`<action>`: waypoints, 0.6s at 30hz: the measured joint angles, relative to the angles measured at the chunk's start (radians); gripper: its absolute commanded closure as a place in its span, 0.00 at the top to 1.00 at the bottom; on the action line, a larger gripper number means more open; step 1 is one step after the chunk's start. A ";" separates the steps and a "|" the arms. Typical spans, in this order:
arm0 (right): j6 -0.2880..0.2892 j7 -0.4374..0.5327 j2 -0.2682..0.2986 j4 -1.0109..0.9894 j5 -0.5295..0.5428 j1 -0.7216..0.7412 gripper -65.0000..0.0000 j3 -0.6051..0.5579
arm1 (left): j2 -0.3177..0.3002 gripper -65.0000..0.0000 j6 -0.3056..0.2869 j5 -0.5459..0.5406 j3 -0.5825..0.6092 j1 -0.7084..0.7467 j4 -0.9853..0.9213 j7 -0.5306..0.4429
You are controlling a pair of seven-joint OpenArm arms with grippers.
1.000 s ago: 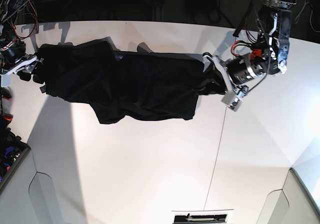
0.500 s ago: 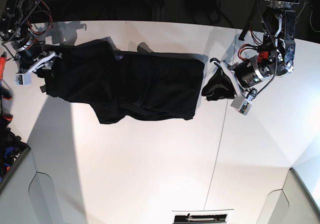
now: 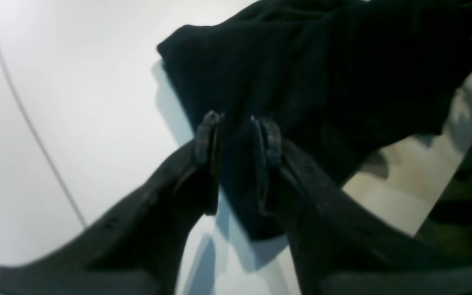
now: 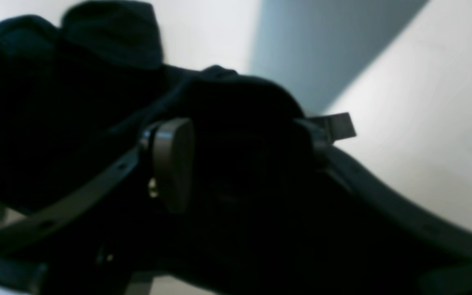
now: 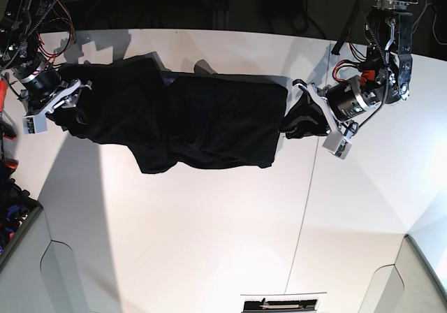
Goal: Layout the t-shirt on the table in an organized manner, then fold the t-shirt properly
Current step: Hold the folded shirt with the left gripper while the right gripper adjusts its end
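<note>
Across the tabletop (image 5: 209,243), from nine to three o'clock, the t-shirt (image 5: 202,121) stretches rumpled between both arms. Left pincer (image 5: 316,114) and right pincer (image 5: 63,100) each hover over an end. Layout seems underway; folding remains.

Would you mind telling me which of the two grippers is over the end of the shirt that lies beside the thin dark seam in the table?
The left gripper: the end of the t-shirt under it lies by the seam; the right gripper is over the opposite end.
</note>
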 measured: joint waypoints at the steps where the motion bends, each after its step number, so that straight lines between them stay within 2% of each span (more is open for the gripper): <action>1: 0.000 0.000 0.000 0.000 0.008 0.000 0.00 0.000 | 0.000 0.23 0.000 0.000 0.000 0.000 0.000 0.000; 3: 0.000 0.023 0.000 0.000 0.008 0.001 0.00 0.000 | 0.000 0.23 0.000 -0.001 0.000 0.000 0.000 0.000; 13: 0.000 0.023 0.000 0.000 0.008 0.001 0.00 0.000 | 0.000 0.23 0.000 -0.018 0.000 0.000 0.000 0.000; 18: 0.000 0.023 0.000 0.001 0.159 0.003 0.00 0.000 | 0.000 0.23 0.000 -0.018 0.000 0.000 0.000 0.001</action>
